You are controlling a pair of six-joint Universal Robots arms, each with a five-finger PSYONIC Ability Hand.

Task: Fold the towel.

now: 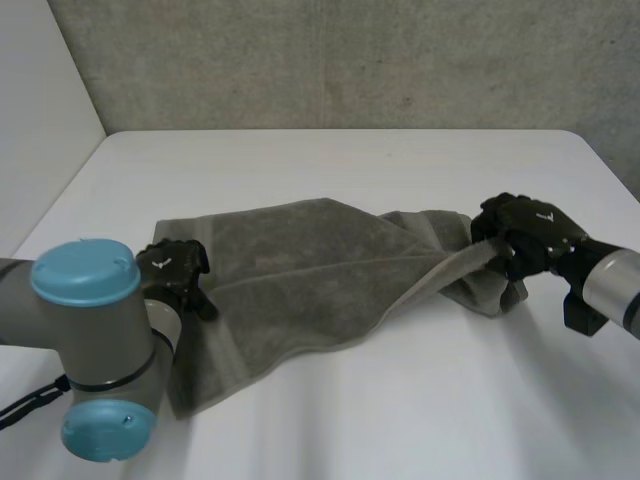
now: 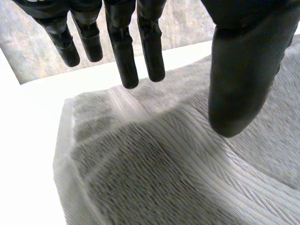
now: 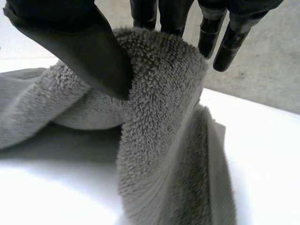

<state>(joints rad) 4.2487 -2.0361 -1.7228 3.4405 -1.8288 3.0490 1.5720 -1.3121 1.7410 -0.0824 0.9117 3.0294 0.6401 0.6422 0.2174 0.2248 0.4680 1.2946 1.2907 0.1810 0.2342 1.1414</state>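
Towel: a grey terry towel (image 1: 300,280) lies crumpled across the middle of the white table (image 1: 350,160), its wide end toward the left arm and its narrow end drawn out toward the right hand.
Towel, left end: lies flat on the table (image 2: 28,140), with a hemmed edge and a rounded corner under the left hand's fingertips in the left wrist view (image 2: 164,164).
Towel, right end: bunched and raised off the table (image 3: 262,140) in a thick fold (image 3: 164,117), with a stretched edge running back down to the flat part.
Left hand: (image 1: 172,268) sits at the towel's left edge, just ahead of the left arm (image 1: 90,340).
Left hand, fingers: straight and a little apart, with the thumb held wide of them (image 2: 150,47). They hang over the cloth and grip nothing (whether the thumb tip touches the pile, I cannot tell).
Right hand: (image 1: 525,235) is at the towel's right end, at the tip of the right arm (image 1: 610,290).
Right hand, fingers: the thumb (image 3: 84,47) presses into the fold from one side and the fingers sit behind it, pinching the towel between them.
Behind the table: a rough grey wall (image 1: 350,60).
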